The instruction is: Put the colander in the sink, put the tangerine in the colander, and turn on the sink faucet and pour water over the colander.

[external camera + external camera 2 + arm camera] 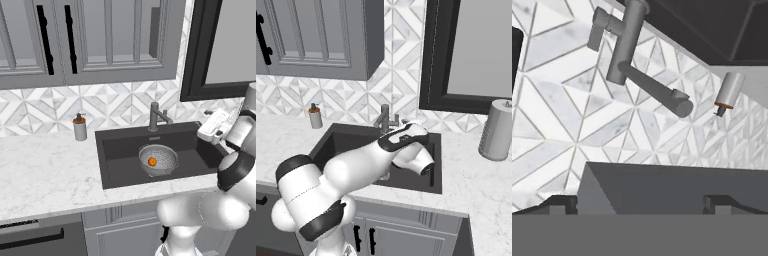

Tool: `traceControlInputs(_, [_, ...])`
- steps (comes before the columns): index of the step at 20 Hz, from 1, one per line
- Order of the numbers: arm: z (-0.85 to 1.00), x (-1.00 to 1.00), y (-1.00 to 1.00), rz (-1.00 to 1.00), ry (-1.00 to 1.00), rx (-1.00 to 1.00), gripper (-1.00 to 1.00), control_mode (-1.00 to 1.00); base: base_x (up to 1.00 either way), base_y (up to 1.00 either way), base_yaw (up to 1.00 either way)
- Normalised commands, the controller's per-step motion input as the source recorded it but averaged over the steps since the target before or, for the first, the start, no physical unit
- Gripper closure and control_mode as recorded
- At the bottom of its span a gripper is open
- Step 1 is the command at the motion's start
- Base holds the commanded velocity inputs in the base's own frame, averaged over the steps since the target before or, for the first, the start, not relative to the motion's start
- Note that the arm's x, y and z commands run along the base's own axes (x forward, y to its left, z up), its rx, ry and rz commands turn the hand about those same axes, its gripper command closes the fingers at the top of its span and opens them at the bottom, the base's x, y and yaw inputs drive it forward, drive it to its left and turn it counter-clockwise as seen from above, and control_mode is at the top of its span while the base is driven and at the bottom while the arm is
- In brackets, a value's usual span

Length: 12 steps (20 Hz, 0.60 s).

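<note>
White marble counter (45, 175), patterned tile backsplash (115, 107), grey upper cabinets (100, 40), dark-framed window to the right.

Item: sink (120, 167). Dark charcoal basin set into the counter, long side toward the wall.

Item: colander (158, 159). Silvery mesh bowl, upright on the sink floor, roughly mid-basin, below and slightly in front of the spout.

Item: tangerine (152, 161). Small orange fruit inside the colander, resting toward its left side.

Item: sink faucet (156, 116). Grey post at the back rim of the sink, behind the colander. In the hand view, which is rolled over, the post, angled spout and short lever show plainly against the tile. No water visible.

Item: soap dispenser (80, 127). Grey with brown pump, on the counter left of the sink, apart from the faucet.

Item: paper towel roll (498, 130). On the counter well right of the sink.

Item: gripper (640, 202). Fingers spread as wide as they go, nothing between them; two dark tips stand far apart at the bottom of the hand view. The hand sits over the right part of the basin, pointed toward the faucet, not touching it.

Status, as judged: colander placed, fruit placed; the step in hand is the faucet. Next move calls for closing on the lever rather than the post or spout, pushing it to start the flow, and checking that the spout aims over the colander. Care needed not to stray toward the dispenser.
</note>
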Motion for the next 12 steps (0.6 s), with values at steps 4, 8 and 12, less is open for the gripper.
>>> traceControlInputs(4, [0.00,0.61,0.34,0.00,0.04,0.00,-1.00,-1.00,0.00,0.00,0.00])
traceControlInputs(8, [0.00,0.72,0.07,0.00,0.20,-0.01,-1.00,-1.00,0.00,0.00,0.00])
traceControlInputs(12, [-0.03,0.62,0.00,0.00,0.15,0.00,-1.00,-1.00,0.00,0.00,0.00])
